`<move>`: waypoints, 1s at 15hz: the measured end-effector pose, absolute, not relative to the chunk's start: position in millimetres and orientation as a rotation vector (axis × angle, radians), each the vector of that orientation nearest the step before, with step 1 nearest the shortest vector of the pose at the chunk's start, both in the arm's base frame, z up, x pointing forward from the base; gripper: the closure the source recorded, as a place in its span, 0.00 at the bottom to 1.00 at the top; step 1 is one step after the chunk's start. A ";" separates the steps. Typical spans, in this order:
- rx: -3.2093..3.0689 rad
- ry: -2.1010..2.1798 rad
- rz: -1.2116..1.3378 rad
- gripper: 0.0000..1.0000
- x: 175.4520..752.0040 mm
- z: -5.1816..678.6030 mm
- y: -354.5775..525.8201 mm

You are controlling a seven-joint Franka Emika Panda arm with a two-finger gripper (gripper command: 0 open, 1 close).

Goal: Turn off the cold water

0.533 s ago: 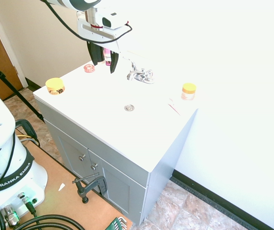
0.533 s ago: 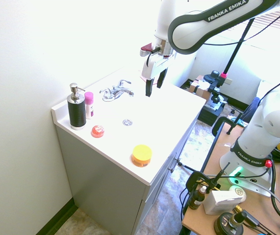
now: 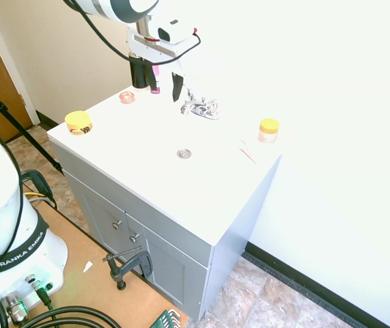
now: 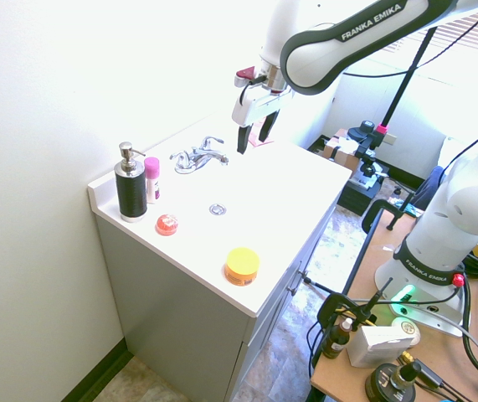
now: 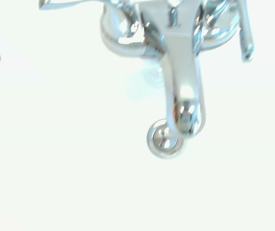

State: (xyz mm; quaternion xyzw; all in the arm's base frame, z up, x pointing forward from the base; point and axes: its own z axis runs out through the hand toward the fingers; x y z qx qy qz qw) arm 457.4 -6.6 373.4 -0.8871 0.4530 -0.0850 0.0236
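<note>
The white arm (image 4: pixel 352 38) is extended over the white sink top (image 4: pixel 280 201), and the hand (image 4: pixel 253 144) is held above it, near the spout end of the chrome tap (image 4: pixel 197 157). The two dark fingers are parted, with a gap left between them, and are pointed downward. The cold-water lever (image 4: pixel 212 141) is found on the tap's right side (as seen when the spout is faced), at the far end of the tap in the second exterior view. The other lever (image 4: pixel 180 157) is set on the opposite side of the spout. In the wrist view, the spout (image 5: pixel 183 86) is seen close by, with the round drain (image 5: pixel 165 139) partly covered by its tip.

Beyond the lever on the cold side, a clear jar with a yellow lid (image 3: pixel 268 130) is placed near the wall, with a thin stick (image 3: pixel 248 156) laid beside it. On the other side, a black soap dispenser (image 4: pixel 131 186) is stood upright next to a pink-capped bottle (image 4: pixel 152 180); a small red container (image 4: pixel 167 224) is placed near them, and a yellow-lidded tub (image 4: pixel 241 265) is set nearer the front edge.
</note>
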 end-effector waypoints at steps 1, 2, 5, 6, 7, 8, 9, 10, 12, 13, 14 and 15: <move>-2.732 1.424 -0.294 0.00 470.3 368.5 -10.5; -2.730 1.444 -0.311 0.00 483.1 362.4 -13.7; -2.733 1.501 -0.350 0.00 522.5 348.5 -25.5; -2.732 1.517 -0.360 0.00 534.2 345.3 -31.7; -2.730 1.532 -0.368 0.00 544.7 342.9 -37.7; -2.727 1.543 -0.372 0.00 553.3 341.6 -42.6; -2.727 1.552 -0.372 0.00 560.3 340.4 -45.4; -2.731 1.563 -0.366 0.00 564.9 339.9 -47.4; -2.742 1.580 -0.354 0.00 568.3 337.1 -50.0; -2.748 1.587 -0.351 0.00 568.5 333.9 -51.0; -2.752 1.597 -0.344 0.00 568.3 329.6 -52.8; -2.756 1.609 -0.337 0.00 568.1 324.6 -55.6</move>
